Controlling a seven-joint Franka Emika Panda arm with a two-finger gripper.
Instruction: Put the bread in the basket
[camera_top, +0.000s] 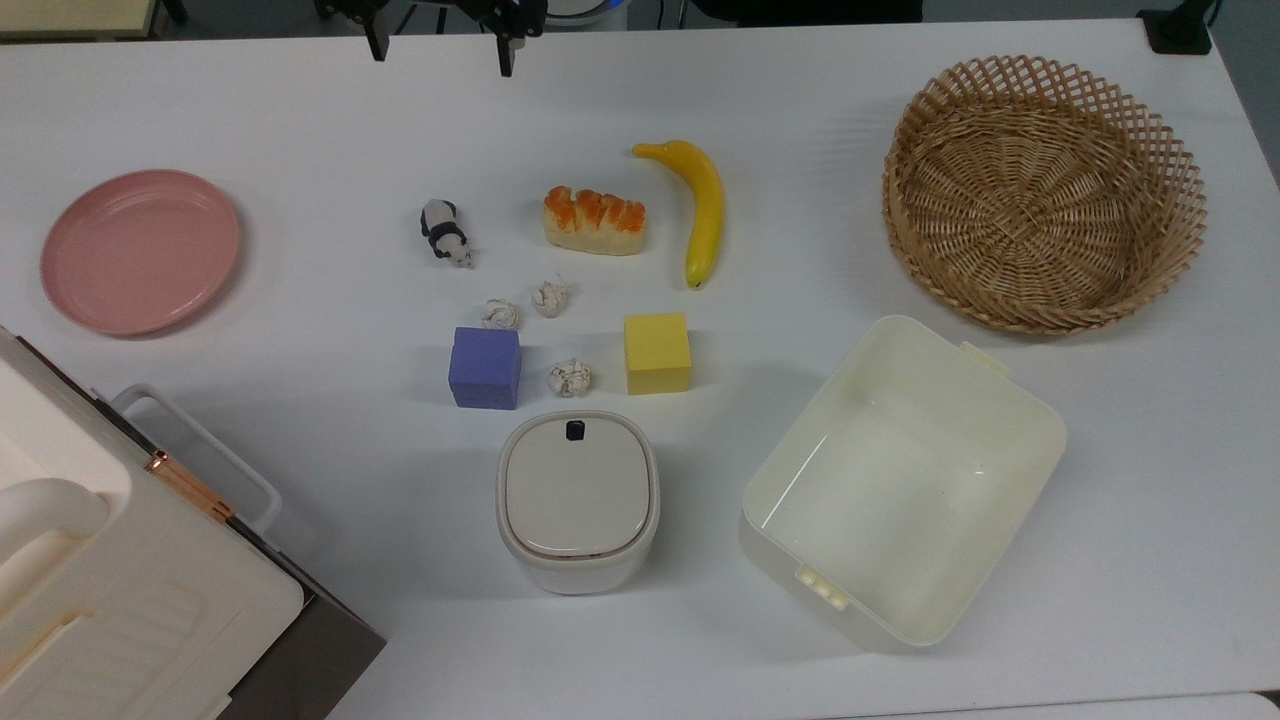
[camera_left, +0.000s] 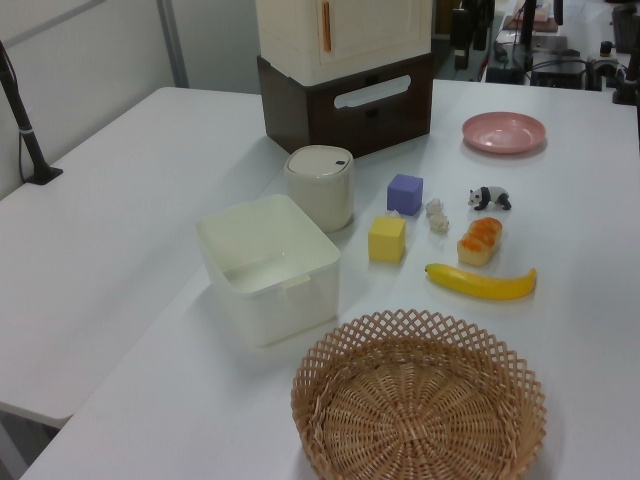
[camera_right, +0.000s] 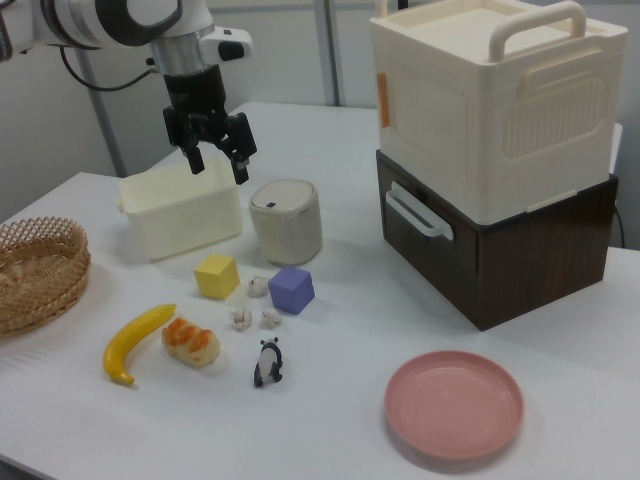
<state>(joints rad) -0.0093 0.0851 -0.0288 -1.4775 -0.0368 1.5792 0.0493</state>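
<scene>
Wicker basket (camera_top: 1045, 190) and cream tub (camera_top: 905, 480) both sit empty on the white counter (camera_top: 300, 250), the bread (camera_top: 594, 220) lies on the counter right beside the banana (camera_top: 700, 205), well apart from the basket, and the arm's pincer (camera_right: 215, 160) hangs up high, fingers spread, gripping nothing.
</scene>
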